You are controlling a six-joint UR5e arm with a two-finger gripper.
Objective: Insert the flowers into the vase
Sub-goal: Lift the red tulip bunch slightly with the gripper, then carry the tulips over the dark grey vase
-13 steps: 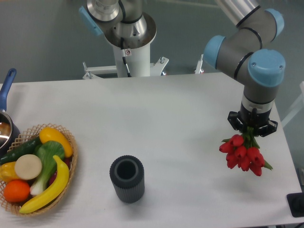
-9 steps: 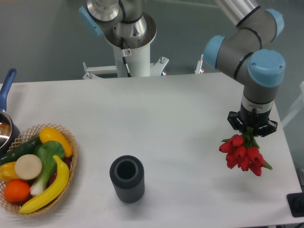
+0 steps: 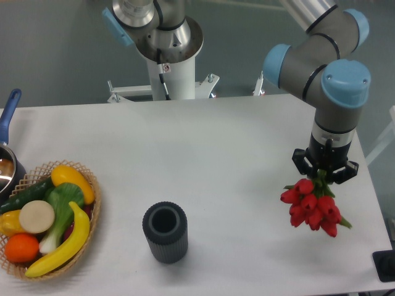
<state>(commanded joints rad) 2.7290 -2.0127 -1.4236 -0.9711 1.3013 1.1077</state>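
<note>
White and flat, the bench fills most of the view, with a grey wall behind it. At the right side, the black two-finger gripper hangs down from the grey and blue robot arm and pinches the green stems of the bunch of red tulip flowers. The buds hang below it, heads down and a bit tilted, above the bench. The bunch looks light and soft, so the buds could bend or squash. The stems are the best place to hold it, as they are held now. The bunch looks wide next to the mouth of the vase, so it may need a gentle push. The small dark grey ribbed vase stands upright, well apart to the left, its round mouth open. Further left sits a woven basket of toy fruit and vegetables.
</note>
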